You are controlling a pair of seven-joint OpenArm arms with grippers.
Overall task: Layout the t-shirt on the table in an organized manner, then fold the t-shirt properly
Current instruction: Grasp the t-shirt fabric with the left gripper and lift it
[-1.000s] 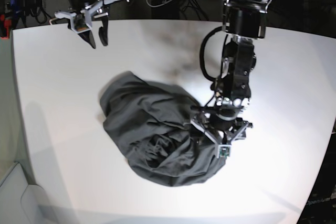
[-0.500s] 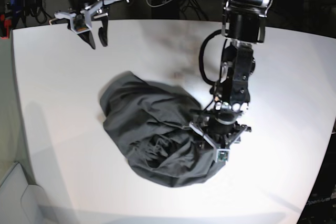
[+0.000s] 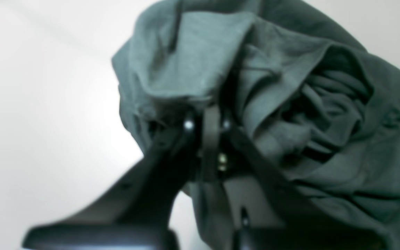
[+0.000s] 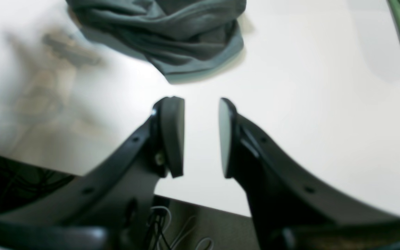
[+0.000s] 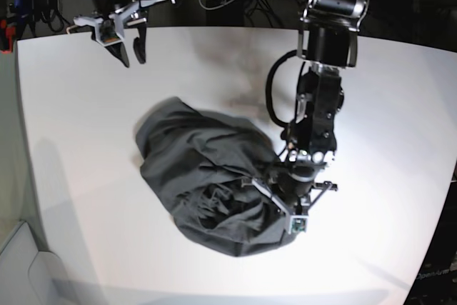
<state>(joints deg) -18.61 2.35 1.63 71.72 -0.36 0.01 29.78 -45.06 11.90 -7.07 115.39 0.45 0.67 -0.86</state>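
Left gripper fingers pinched together on a fold of the t-shirt — at the heap's right edge, centre of the base view. The shirt lies crumpled mid-tabletop. Right gripper — fingers partly apart, nothing between them — hangs over the upper-left corner, well apart from the cloth.
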